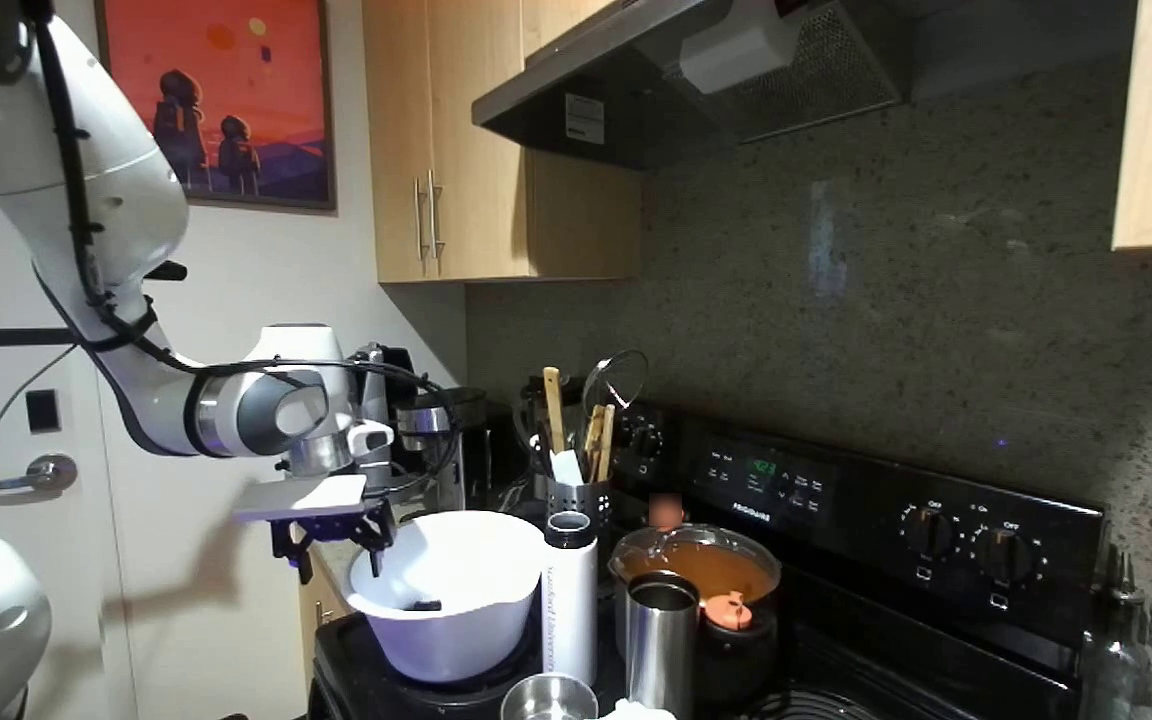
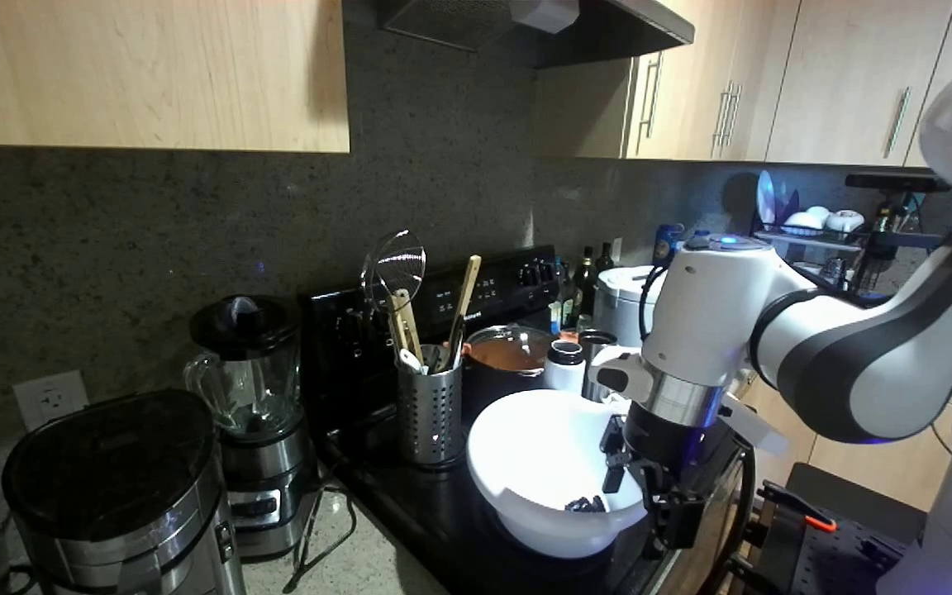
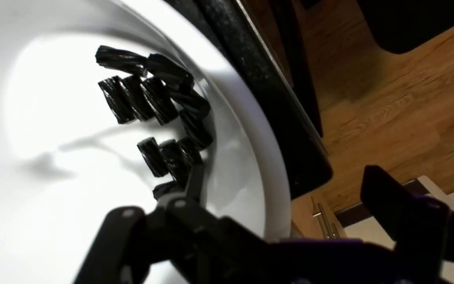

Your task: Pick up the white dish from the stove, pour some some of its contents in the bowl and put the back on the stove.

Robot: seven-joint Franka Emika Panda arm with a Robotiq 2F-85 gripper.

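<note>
The white dish (image 1: 466, 625) is a large, deep round vessel standing upright on the black stove; it also shows in an exterior view (image 2: 517, 430) and the wrist view (image 3: 266, 157). Several black twisted pieces (image 3: 156, 98) lie inside it near the rim closest to my gripper. My gripper (image 1: 339, 560) is open and empty at that rim (image 2: 635, 512). In the wrist view its fingers (image 3: 284, 171) lie on either side of the rim, one over the inside, one outside. A small metal bowl (image 1: 548, 697) is partly cut off at the bottom; I cannot tell if it is the task's bowl.
Beside the dish stand a white bottle (image 1: 569, 610), a steel tumbler (image 1: 661, 645), a lidded pot of orange liquid (image 1: 711, 570) and a steel utensil holder (image 2: 430, 417). A blender (image 2: 257, 388) stands on the counter. The range hood (image 1: 696, 90) hangs above.
</note>
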